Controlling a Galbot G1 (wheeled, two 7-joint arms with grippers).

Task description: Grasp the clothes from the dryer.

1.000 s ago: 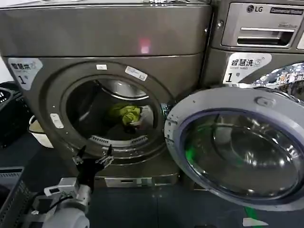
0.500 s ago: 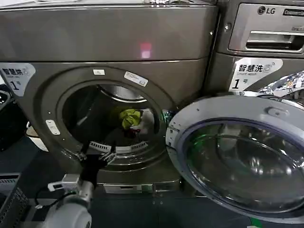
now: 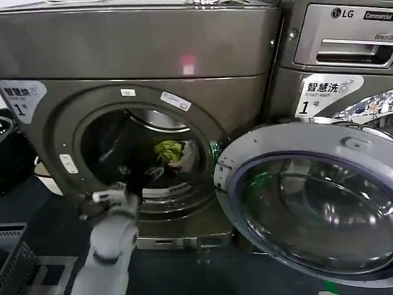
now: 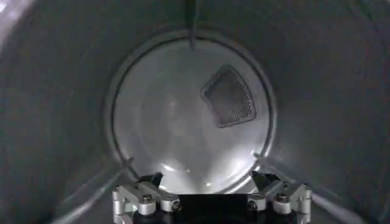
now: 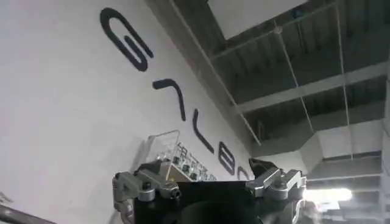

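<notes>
The dryer point(image 3: 141, 43) is the dark bronze-grey machine with its round porthole open. The clothes point(image 3: 169, 149), a small lime-green and white bundle, lie deep in the drum, right of centre. My left gripper point(image 3: 139, 173) has passed the lower front rim and sits open inside the drum, in front of and lower left of the bundle, apart from it. In the left wrist view the open left gripper point(image 4: 207, 180) faces the drum's back wall point(image 4: 177, 115) with its mesh patch. My right gripper point(image 5: 204, 167) is open and empty, pointing up at a lettered wall and ceiling.
The dryer's round glass door point(image 3: 307, 203) hangs open to the right of the porthole. A silver-grey LG machine point(image 3: 344, 43) stands behind it at right. A dark basket point(image 3: 9, 255) and a white tub point(image 3: 44, 175) sit on the floor at left.
My left arm has pushed forward and up. Its gripper went from below the porthole rim into the drum, closer to the clothes. The head view has shifted slightly.
</notes>
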